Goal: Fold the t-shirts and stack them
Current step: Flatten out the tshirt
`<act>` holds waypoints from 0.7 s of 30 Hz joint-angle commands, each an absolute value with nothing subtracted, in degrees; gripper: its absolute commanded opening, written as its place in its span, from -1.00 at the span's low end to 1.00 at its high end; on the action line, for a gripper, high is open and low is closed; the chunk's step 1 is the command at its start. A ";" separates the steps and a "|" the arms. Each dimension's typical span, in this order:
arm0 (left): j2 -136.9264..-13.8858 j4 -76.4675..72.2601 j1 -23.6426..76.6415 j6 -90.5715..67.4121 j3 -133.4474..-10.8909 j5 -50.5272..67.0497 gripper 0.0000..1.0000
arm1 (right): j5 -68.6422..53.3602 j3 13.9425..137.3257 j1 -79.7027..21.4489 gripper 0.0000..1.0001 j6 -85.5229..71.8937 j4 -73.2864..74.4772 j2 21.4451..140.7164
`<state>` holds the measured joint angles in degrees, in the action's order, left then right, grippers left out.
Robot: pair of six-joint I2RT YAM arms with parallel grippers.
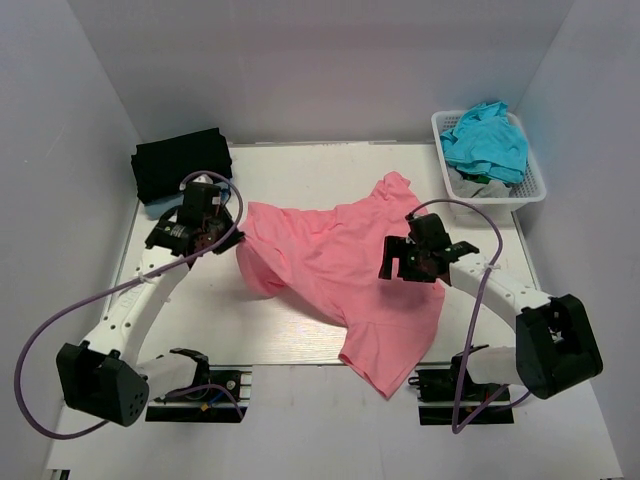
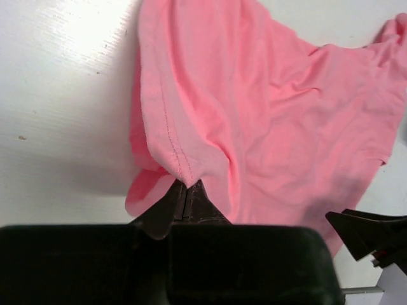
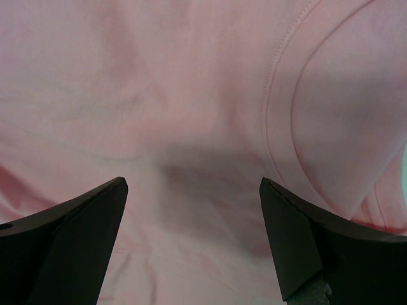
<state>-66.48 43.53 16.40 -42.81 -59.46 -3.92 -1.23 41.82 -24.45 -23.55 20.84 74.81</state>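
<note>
A salmon-pink t-shirt [image 1: 335,270] lies crumpled across the middle of the table. My left gripper [image 1: 232,232] is shut on its left hem and holds that edge lifted; the left wrist view shows the fingertips [image 2: 186,189] pinching the stitched hem of the pink shirt [image 2: 267,114]. My right gripper [image 1: 405,268] hovers over the shirt's right part, open and empty; the right wrist view shows the fingers [image 3: 95,216] wide apart above pink cloth [image 3: 191,95]. A folded black t-shirt [image 1: 182,162] lies on a light blue one [image 1: 158,209] at the back left. A teal t-shirt [image 1: 487,140] fills the basket.
A white lattice basket [image 1: 528,195] stands at the back right corner with the teal cloth heaped in it. White walls close in the table at the back and on both sides. The arm bases sit at the near edge.
</note>
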 commanded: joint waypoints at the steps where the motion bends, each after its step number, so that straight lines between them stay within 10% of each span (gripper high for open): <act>1: -66.18 48.69 16.52 -38.94 -63.45 -2.03 -1.00 | -0.26 40.96 -24.35 0.81 -23.73 19.60 73.47; 21: -107.12 29.71 15.38 -28.57 -85.23 -4.22 -1.00 | -0.26 47.98 -24.08 0.81 -20.48 19.78 82.96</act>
